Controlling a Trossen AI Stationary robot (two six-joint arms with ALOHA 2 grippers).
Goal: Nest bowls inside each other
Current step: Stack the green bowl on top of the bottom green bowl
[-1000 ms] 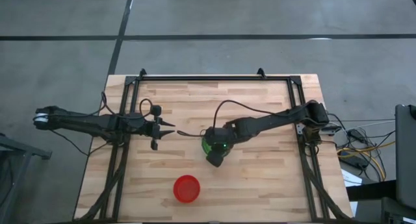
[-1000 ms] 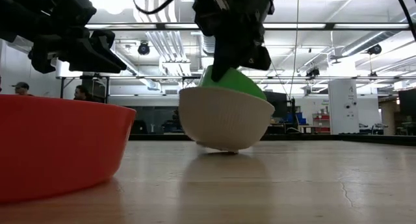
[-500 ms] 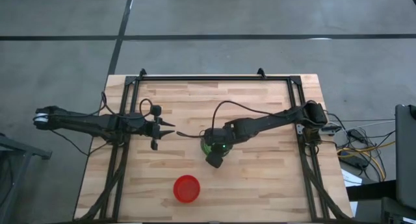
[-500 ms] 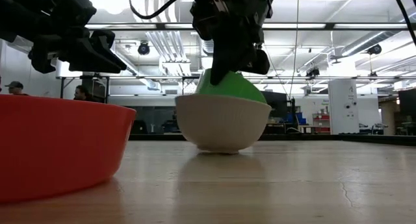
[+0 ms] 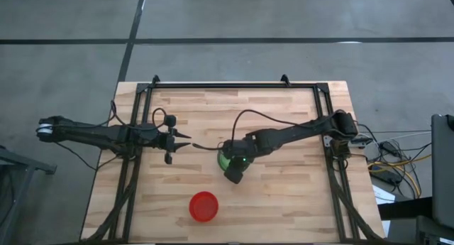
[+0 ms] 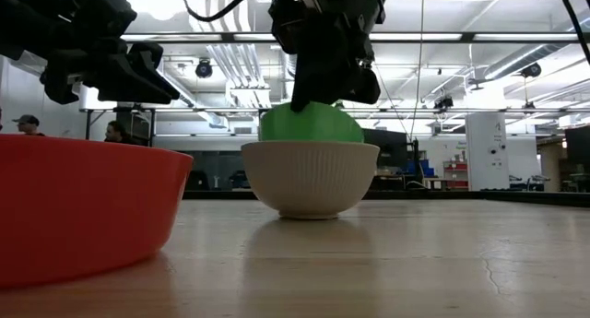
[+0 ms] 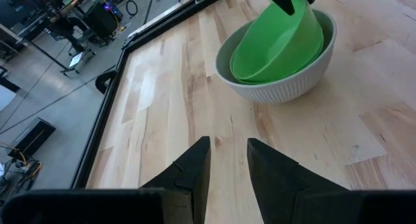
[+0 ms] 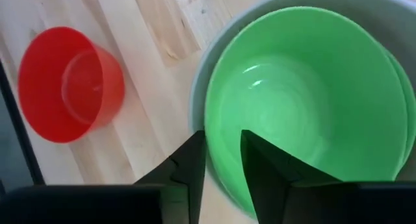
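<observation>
The white bowl (image 5: 233,165) sits near the middle of the table (image 5: 284,202), with a green bowl (image 6: 311,123) resting inside it, tipped rather than seated flat; in the left wrist view its rim leans up on one side of the white bowl's wall. How many green bowls are stacked there cannot be told.

The right gripper (image 6: 334,86) hangs directly over this stack. In the right wrist view its fingers straddle the green bowl's near rim with a small gap between them, one finger inside and one outside, so it appears slightly parted; it is letting go of the rim.

The red bowl (image 5: 203,206) stands alone close to the table's front edge, well apart from the stack and from both arms. It lies forward and somewhat left of the right gripper. The left gripper (image 5: 186,143) waits left of the stack, partly open and holding nothing. It is roughly as near the red bowl as the right one, so either arm could reach it; the right must first clear the stack.
</observation>
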